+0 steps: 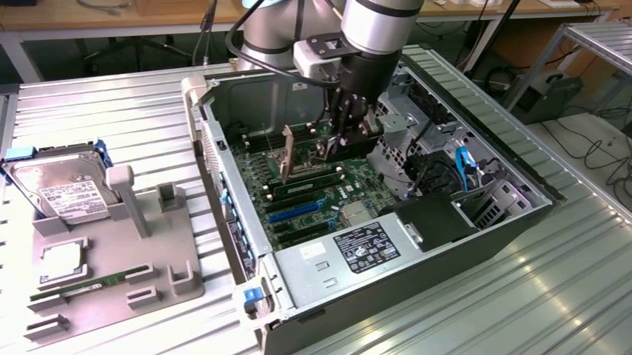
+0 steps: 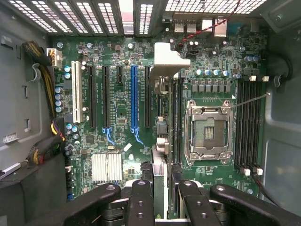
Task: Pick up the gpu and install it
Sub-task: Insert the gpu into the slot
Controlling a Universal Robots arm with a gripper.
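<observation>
Installation is the step I am working through: I am holding the gpu (image 2: 161, 162) edge-on inside the open computer case (image 1: 474, 111), low over the motherboard (image 2: 117, 108). My end effector (image 2: 164, 186) is gripping it partway closed, fingers (image 2: 141, 202) pressing on either side of the thin card. Its silver bracket (image 2: 171, 59) is pointing toward the vented rear wall. I am judging the card to be sitting over or in a slot just beside the blue slot (image 2: 134, 99), toward the CPU socket (image 2: 208, 129); I cannot tell whether it is fully seated.

Seating it, as I am reading it, is calling for the card's edge running parallel with the slot and the bracket meeting the rear opening squarely, with even downward pressure.

Cable bundles (image 2: 47, 146) are crowding one side wall, and the finned heatsink (image 2: 106, 167) is sitting near my fingers. Out on the bench (image 1: 513, 296), the hard drive (image 1: 59, 188) and a RAM stick (image 1: 84, 287) are resting on the grey fixture (image 1: 109, 274), well apart.
</observation>
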